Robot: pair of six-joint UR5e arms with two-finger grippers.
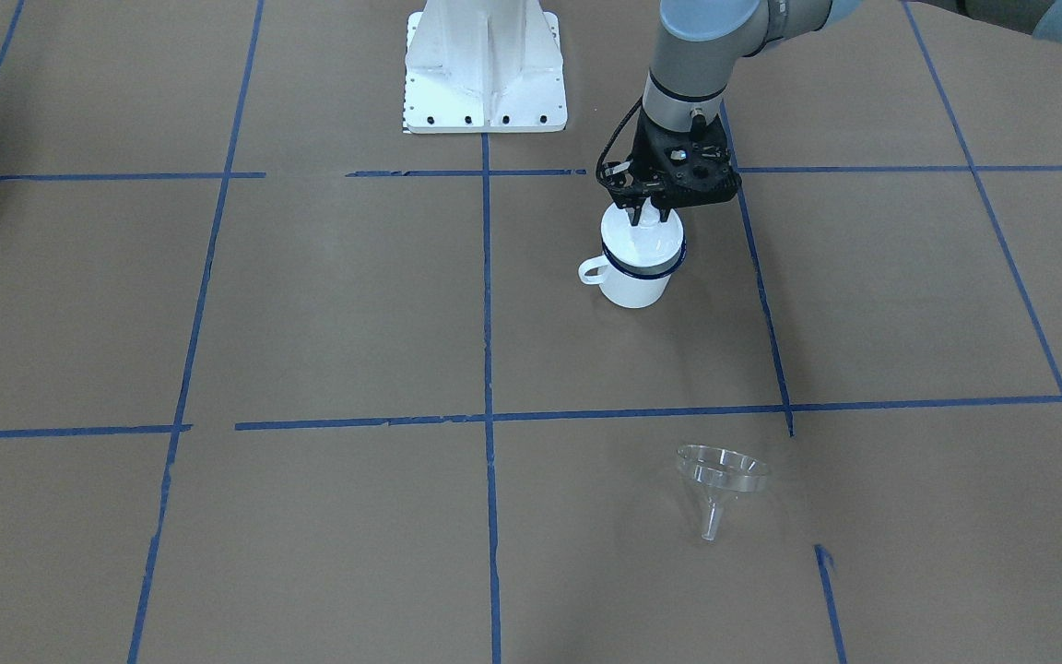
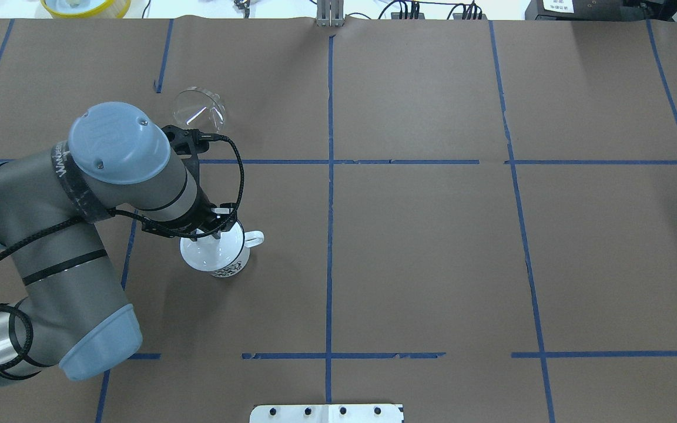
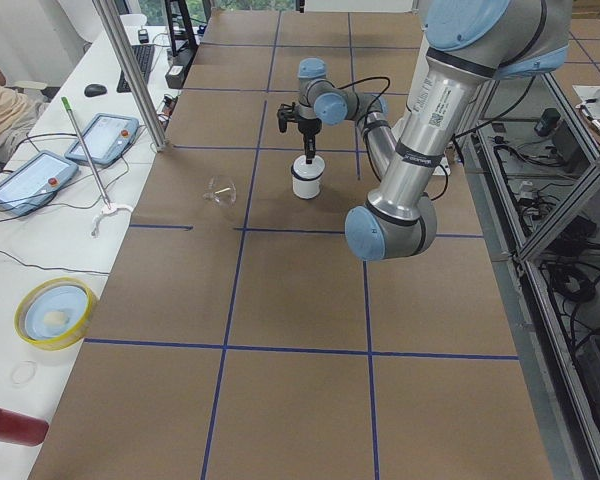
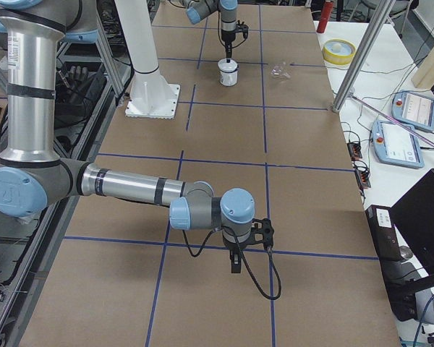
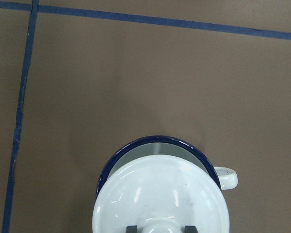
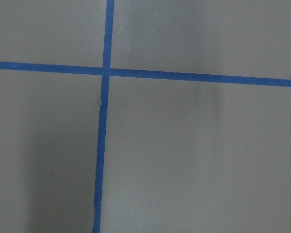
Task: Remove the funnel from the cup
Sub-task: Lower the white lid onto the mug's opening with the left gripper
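Note:
The cup (image 1: 634, 284), a white enamel mug with a dark blue rim, stands on the brown table with its handle (image 5: 226, 177) to one side. A round white lid (image 5: 162, 199) with a knob lies tilted over its mouth. My left gripper (image 1: 643, 210) is shut on the knob, straight above the cup (image 2: 225, 262). The clear funnel (image 1: 721, 476) lies on its side on the table, well apart from the cup and beyond a blue tape line; it also shows in the overhead view (image 2: 198, 108). My right gripper (image 4: 235, 266) hangs low over the table far from both; I cannot tell whether it is open or shut.
The white robot base plate (image 1: 485, 78) stands at the table's robot side. Blue tape lines (image 1: 487, 304) divide the brown surface. A yellow bowl (image 3: 55, 312), a red can (image 3: 10, 425), tablets (image 3: 100, 138) and a metal pole (image 3: 130, 75) stand beyond the funnel's side.

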